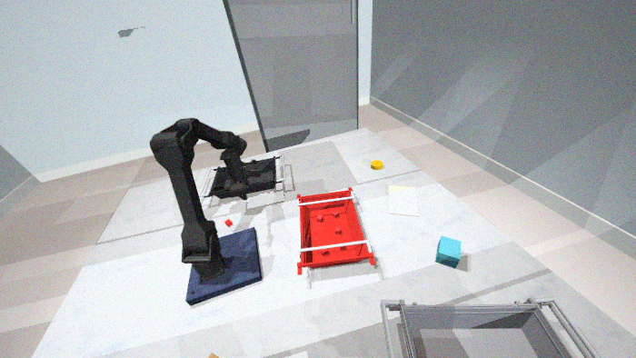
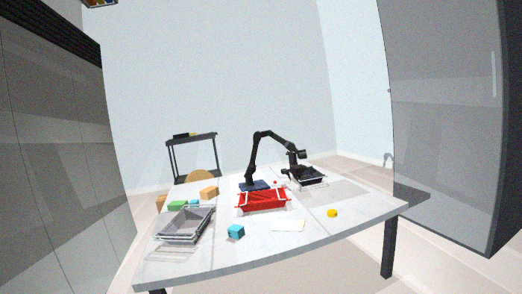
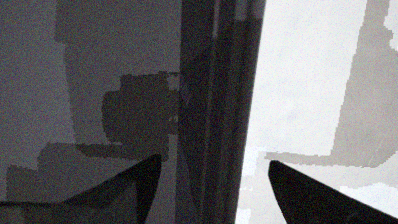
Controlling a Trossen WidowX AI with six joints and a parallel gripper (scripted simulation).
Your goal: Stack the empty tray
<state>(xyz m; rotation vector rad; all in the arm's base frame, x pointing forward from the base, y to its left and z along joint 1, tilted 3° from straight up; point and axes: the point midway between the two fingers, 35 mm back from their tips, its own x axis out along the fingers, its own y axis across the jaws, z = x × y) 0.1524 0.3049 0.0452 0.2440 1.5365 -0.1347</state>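
Note:
The loaded red tray (image 1: 338,262) (image 2: 262,204) stands mid-table with several small red blocks inside. Its two white wire bars lie across its top, one near each end: the far bar (image 1: 325,200) and the near bar (image 1: 332,246). The empty black tray (image 1: 268,180) (image 2: 312,181) stands beyond it, near the table's far edge, its bars out over its ends. My gripper (image 1: 243,191) (image 2: 290,172) (image 3: 215,164) is low at the black tray's long side. It is open, with the tray's side wall (image 3: 220,75) between the fingertips and a gap visible on both sides.
A grey tray (image 1: 470,309) (image 2: 177,239) stands at the near end. A teal cube (image 1: 448,251) (image 2: 236,231), a cream sheet (image 1: 403,201) (image 2: 288,225) and a yellow disc (image 1: 376,164) (image 2: 332,213) lie near the red tray. A small red cube (image 1: 228,223) (image 2: 275,182) lies by the arm's blue base (image 1: 243,261).

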